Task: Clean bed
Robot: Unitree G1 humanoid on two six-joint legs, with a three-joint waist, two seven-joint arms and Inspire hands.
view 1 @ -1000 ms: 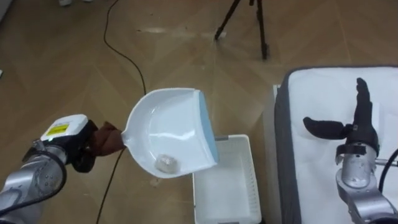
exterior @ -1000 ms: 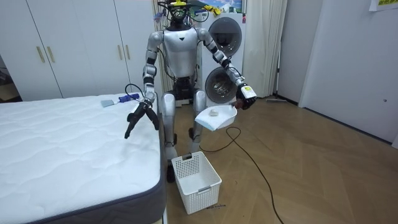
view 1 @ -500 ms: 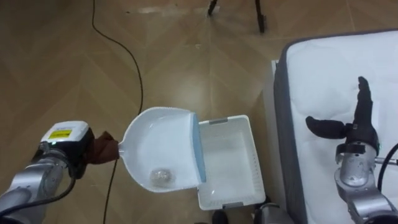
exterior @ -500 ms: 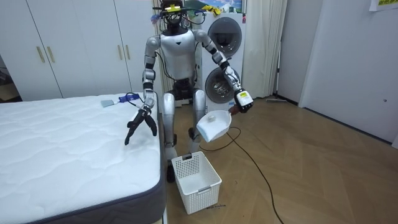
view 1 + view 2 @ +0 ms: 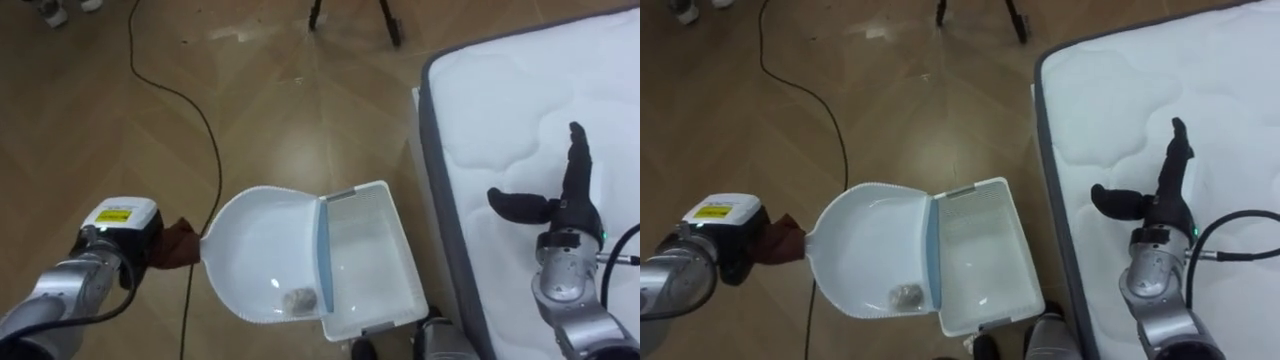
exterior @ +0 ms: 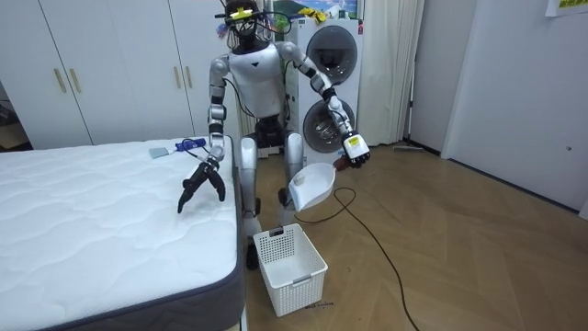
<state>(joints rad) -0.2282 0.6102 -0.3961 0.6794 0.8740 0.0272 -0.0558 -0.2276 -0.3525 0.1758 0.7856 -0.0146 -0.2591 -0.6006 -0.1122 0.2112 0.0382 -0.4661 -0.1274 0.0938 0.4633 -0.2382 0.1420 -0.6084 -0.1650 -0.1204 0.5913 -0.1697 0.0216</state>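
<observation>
Wooden floor (image 5: 300,120) runs beside the white quilted bed (image 5: 520,110), and a white slatted basket (image 5: 375,250) stands on it just off the bed's long edge. In the room view the robot stands upright by that edge, with stacked washing machines (image 6: 326,83) behind it.

The left robot hand (image 5: 120,240) is out over the floor, well away from the bed, with its fingers closed round the brown handle (image 5: 180,245) of a white dustpan (image 5: 262,240). The pan stretches from that hand toward the basket, and its pale blue lip (image 5: 322,250) lies along the basket's rim on the side away from the bed. A small crumpled grey scrap (image 5: 298,298) lies inside the pan, close against the lip at its near end and far from the hand that holds the handle. In the room view the pan hangs tilted, lip downward, above the floor beyond the basket.

The right robot hand (image 5: 565,205) is over the mattress near the bed's edge, fingers straight and thumb spread wide, holding nothing. A dark cable (image 5: 190,110) trails across the floor.
</observation>
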